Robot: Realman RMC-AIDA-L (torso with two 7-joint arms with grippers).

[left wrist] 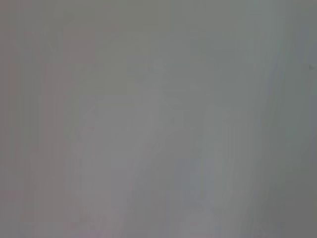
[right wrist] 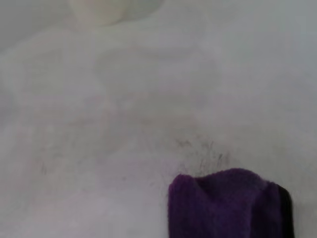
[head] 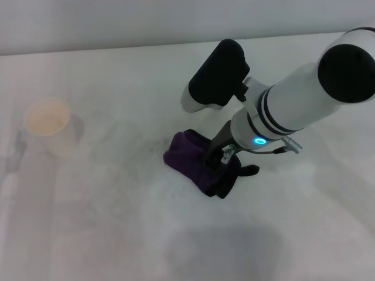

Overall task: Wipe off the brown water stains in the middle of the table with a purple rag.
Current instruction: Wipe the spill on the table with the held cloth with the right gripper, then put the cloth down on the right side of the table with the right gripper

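The purple rag (head: 190, 159) lies bunched in the middle of the white table (head: 105, 228), its black edging and strap on the side toward my right. My right gripper (head: 220, 159) comes down from the right onto the rag and is shut on it, holding it against the tabletop. The right wrist view shows the rag (right wrist: 228, 206) on the table (right wrist: 74, 109). No brown water stain shows in any view; the rag and gripper hide the spot beneath them. My left gripper is out of view, and the left wrist view shows only a blank grey surface.
A white paper cup (head: 48, 121) stands at the table's left; its base also shows in the right wrist view (right wrist: 96, 11). A faint grey speckled smudge (right wrist: 203, 152) lies just beyond the rag. The table's far edge (head: 117, 50) meets a wall.
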